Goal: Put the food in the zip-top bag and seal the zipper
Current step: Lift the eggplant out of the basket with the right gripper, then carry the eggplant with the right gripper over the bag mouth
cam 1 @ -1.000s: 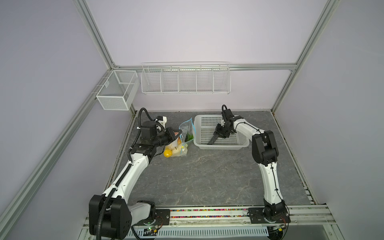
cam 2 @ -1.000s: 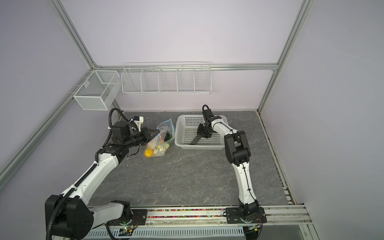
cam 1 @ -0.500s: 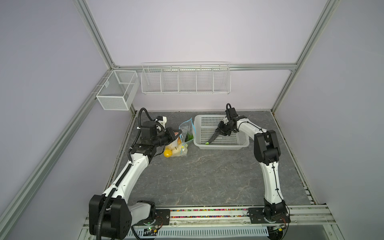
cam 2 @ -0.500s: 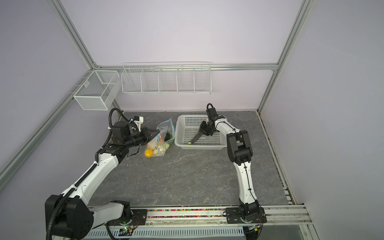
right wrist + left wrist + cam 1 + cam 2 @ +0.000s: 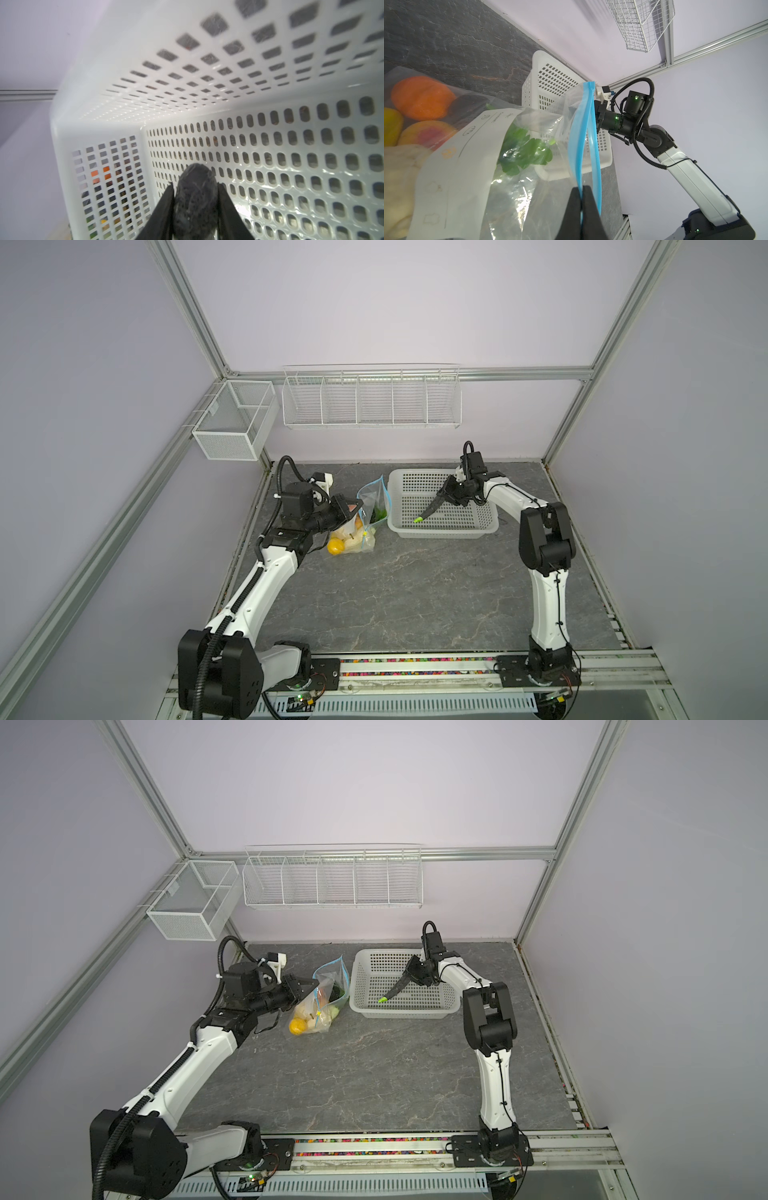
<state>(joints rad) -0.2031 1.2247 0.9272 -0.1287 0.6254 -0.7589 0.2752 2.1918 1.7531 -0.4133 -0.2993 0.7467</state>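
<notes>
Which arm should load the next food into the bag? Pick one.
Right. The right claw grips a dark food piece inside the basket; the left claw pinches the bag mouth, holding it open.

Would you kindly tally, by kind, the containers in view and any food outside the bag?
zip-top bag: 1
white perforated basket: 1
hanging wire racks: 2
dark food piece, gripped by the right pincer: 1
Total: 5
</notes>
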